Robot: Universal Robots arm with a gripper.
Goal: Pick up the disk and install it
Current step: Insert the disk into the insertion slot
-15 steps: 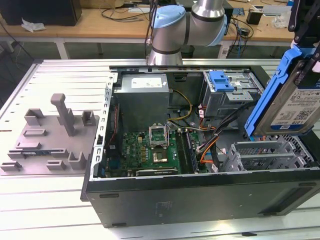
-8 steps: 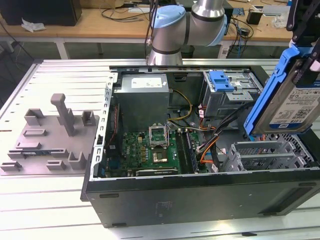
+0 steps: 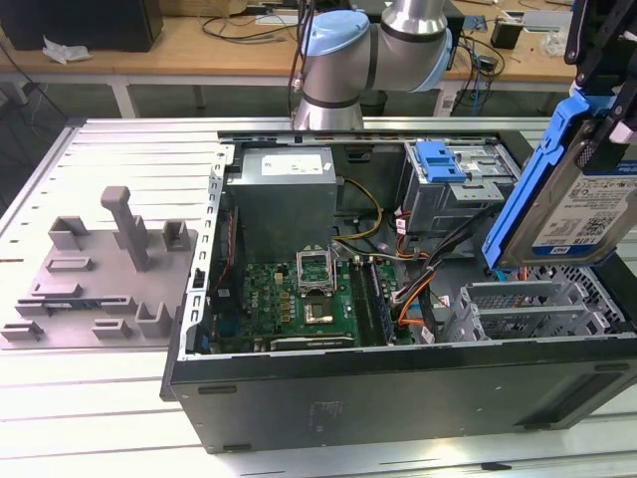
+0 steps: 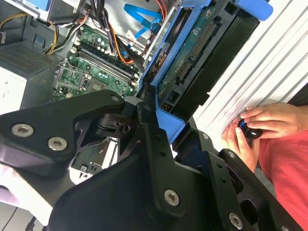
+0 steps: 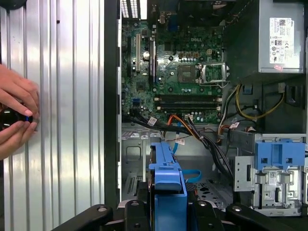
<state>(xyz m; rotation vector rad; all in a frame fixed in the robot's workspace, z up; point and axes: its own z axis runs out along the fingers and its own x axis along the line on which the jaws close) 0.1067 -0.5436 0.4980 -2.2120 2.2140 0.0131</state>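
Exterior view: the disk (image 3: 569, 199) is held clamped by its blue carrier edges in the gripper (image 3: 595, 124), tilted, with the open computer case (image 3: 398, 398) below. It is judged stiff, moderately heavy and shock-sensitive; the edges are best gripped

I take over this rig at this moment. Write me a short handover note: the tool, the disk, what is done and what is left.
Tool: shut on the disk, clamping its blue carrier frame.
Disk: held in the air, tilted, above the open computer case, at the exterior view's right.
Done: the pick-up.
Left: the install; the disk is not yet seated in the case.
Note: a person's hands rest on the table beside the case, holding a small dark object.
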